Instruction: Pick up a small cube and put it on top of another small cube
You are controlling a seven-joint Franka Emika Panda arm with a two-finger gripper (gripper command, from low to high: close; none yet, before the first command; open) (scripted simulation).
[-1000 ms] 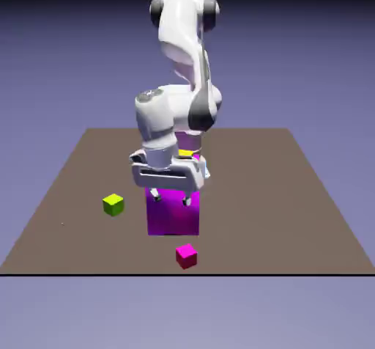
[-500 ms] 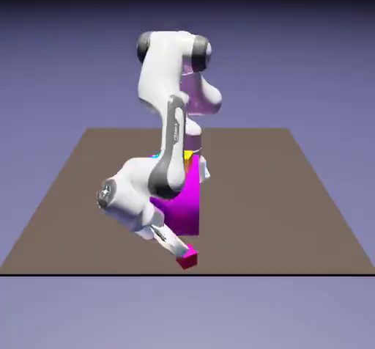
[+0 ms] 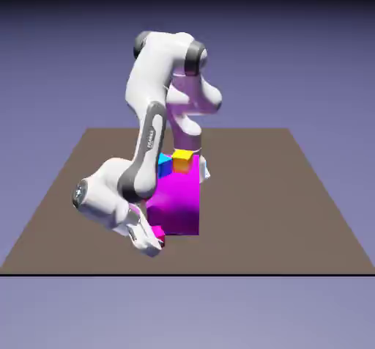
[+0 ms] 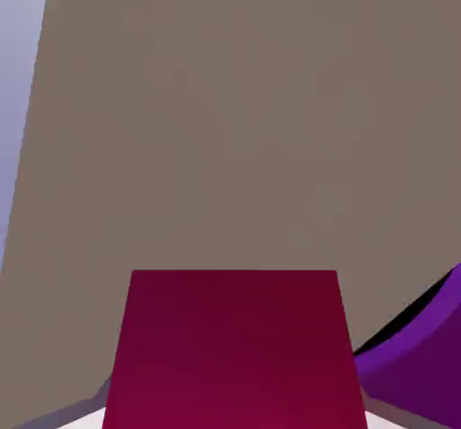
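- So the claw [image 3: 155, 239] is pinched tight on the pink cube [image 3: 157, 232], low near the counter's [image 3: 293, 208] front edge, just in front of the big block [image 3: 176, 204].
- Whether the cube sits on the counter or is a hair off it, I can't tell from the exterior view. Only a sliver of pink shows past the white hand.
- In the hand view the cube [image 4: 234, 351] fills the bottom middle and hides both fingertips, so it looks seated deep between them. My guess is that's deliberate: a deep, centred grip should keep it from twisting during the carry.
- Arm is folded down and leaning hard to reach that low, so the claw comes in at a slant, not straight down.
- A cube has no real long axis. The face toward the hand camera looks square-on, top edge level in that view, so it seems lined up with the jaws, not cocked.
- Blue cube [image 3: 165, 166] and yellow cube [image 3: 183, 161] sit on top of the block, toward the back. Either could be the landing spot, which would mean lifting clear over the block.
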